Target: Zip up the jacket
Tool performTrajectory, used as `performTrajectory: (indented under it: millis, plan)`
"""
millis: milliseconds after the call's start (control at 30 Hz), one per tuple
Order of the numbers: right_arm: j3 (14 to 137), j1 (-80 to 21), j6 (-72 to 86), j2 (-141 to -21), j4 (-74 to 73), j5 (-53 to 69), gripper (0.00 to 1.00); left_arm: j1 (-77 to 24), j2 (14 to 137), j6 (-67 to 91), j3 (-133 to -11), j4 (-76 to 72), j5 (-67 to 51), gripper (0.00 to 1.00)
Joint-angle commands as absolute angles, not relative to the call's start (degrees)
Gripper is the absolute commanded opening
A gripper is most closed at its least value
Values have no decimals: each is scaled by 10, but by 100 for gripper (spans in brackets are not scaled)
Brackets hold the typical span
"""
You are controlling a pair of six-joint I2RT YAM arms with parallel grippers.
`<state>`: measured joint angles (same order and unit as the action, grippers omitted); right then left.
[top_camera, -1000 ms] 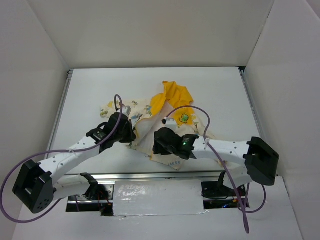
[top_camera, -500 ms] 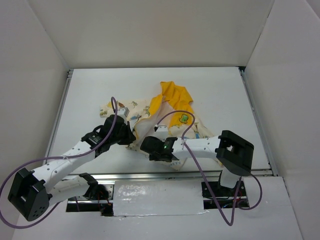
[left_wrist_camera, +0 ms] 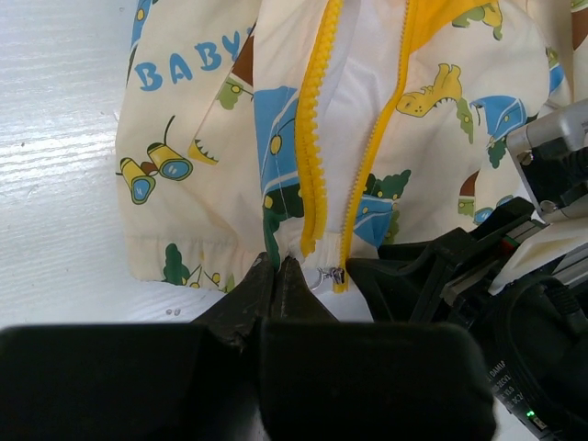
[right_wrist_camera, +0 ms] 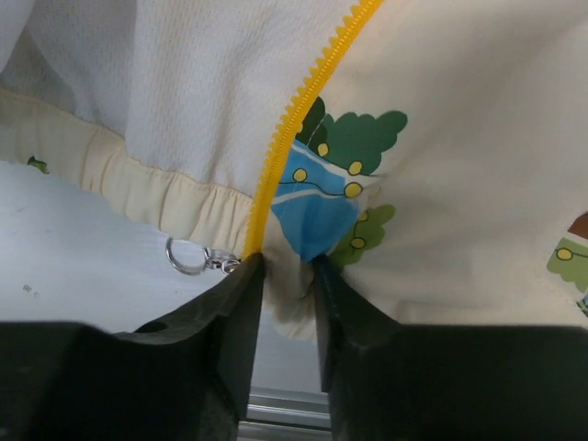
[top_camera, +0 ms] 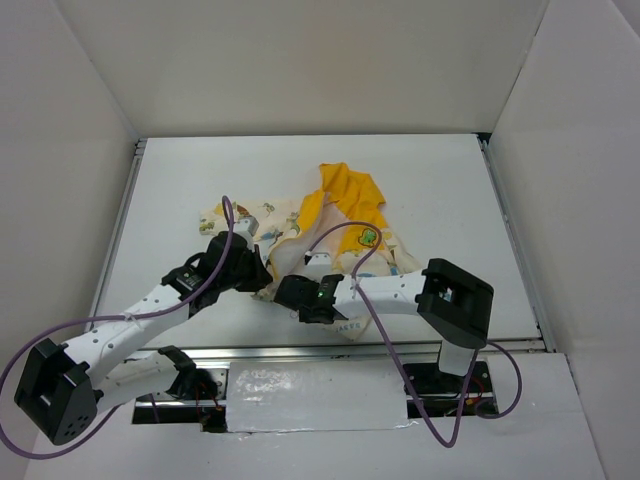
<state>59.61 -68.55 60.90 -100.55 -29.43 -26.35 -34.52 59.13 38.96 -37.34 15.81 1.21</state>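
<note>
jacket (left_wrist_camera: 202, 211): matt printed cloth | zipper teeth (left_wrist_camera: 312, 156): yellow plastic | pull ring (right_wrist_camera: 206, 259): shiny metal

left arm (top_camera: 140, 315) and right arm (top_camera: 385, 290) both stretch low over the table, angled inward so the grippers nearly meet. left gripper (left_wrist_camera: 276, 268) has its fingers pressed together on the jacket (left_wrist_camera: 202, 184) hem. right gripper (right_wrist_camera: 287, 271) pinches a fold of it, fingers slightly apart.

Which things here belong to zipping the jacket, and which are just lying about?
Belonging to the job:
jacket, yellow zipper, pull ring, left claw and right claw, both pinching the hem.

Just there:
table, purple cables, metal rail.
</note>
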Motion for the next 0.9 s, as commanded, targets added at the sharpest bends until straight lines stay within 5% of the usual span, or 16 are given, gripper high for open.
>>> performTrajectory:
  millis: [0,233,533,700,800,867]
  plan:
    - [614,-693,628,-1020,-318,-287,33,-342,579,378,-374,141,5,0]
    - [630,-695,625,-1004,-334,-302,1,-342,584,377,-373,139,5,0]
    - [603,-697,587,-898,-304,-336,0,-342,597,377,-375,132,-9,0]
    - [402,-695,408,-706,-2,-300,0,-341,593,381,-380,90,-48,0]
    - [270,-688,228,-603,239,-139,0,-341,585,387,-385,68,-71,0]
    - [285,-683,141,-626,170,-131,0,-341,583,394,-394,62,-62,0]
